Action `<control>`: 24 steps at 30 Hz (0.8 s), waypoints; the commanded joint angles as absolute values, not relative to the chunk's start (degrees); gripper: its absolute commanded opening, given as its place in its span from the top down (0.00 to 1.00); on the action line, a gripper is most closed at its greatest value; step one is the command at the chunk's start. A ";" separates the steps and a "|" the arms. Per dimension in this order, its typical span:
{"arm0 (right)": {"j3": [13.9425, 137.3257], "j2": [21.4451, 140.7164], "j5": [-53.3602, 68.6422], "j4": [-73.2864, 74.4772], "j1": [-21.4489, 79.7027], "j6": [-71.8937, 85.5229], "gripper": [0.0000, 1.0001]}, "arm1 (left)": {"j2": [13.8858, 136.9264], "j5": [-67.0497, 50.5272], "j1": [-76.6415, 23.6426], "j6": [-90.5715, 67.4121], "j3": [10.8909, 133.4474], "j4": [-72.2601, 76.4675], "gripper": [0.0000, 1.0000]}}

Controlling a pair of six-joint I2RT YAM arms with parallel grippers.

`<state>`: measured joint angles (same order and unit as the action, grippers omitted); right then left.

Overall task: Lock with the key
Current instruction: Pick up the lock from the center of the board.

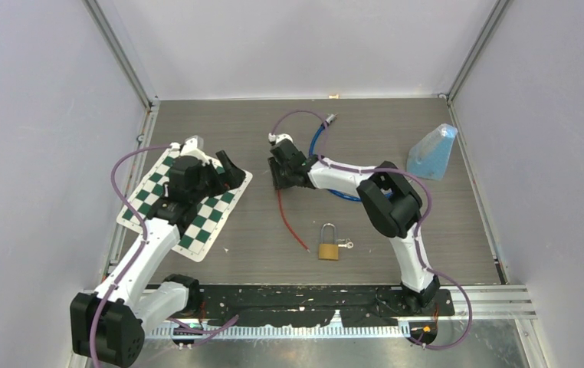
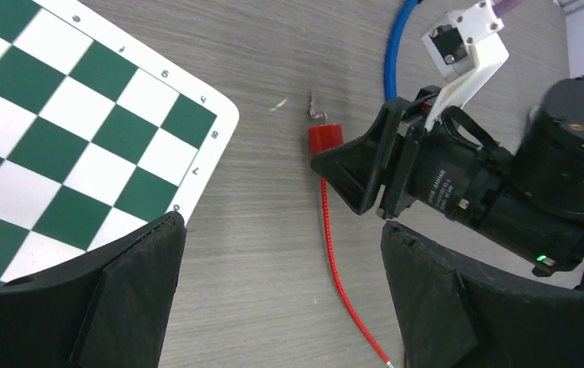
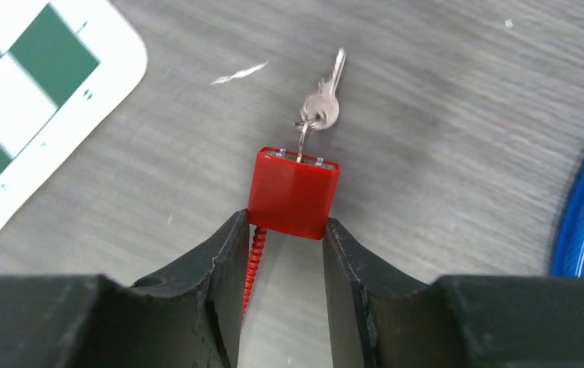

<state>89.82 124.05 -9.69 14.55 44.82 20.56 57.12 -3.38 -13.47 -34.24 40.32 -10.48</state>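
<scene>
A red cable lock body [image 3: 294, 192] lies on the grey table with a silver key [image 3: 323, 107] in its far end and a second key on the ring. My right gripper [image 3: 285, 226] is shut on the near end of the body, one finger on each side. The red cable [image 3: 254, 257] trails back along the left finger and runs down the table [image 1: 289, 222]. My left gripper [image 2: 285, 253] is open and empty just left of the lock [image 2: 325, 138], at the chessboard's right edge. In the top view the right gripper [image 1: 277, 178] faces the left gripper [image 1: 228, 170].
A green-and-white chessboard mat [image 1: 189, 207] lies at the left under the left arm. A brass padlock [image 1: 329, 247] with its key sits front centre. A blue cable [image 1: 316, 142] loops behind the right arm. A blue bag [image 1: 433, 153] stands at the back right.
</scene>
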 commanded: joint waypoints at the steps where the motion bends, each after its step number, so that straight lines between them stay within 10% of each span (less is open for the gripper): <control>1: 83.66 112.31 -0.14 1.64 45.00 9.25 0.86 | 53.99 -7.93 -12.95 -34.11 42.93 -11.90 0.06; 24: 67.45 85.43 10.52 -17.12 51.05 3.91 0.87 | 49.53 -30.80 -12.28 -49.18 40.07 10.79 0.23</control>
<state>67.57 88.79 10.26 -11.84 49.87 4.89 49.39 -24.69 -12.56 -46.04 41.19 0.43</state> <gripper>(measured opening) 0.412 0.774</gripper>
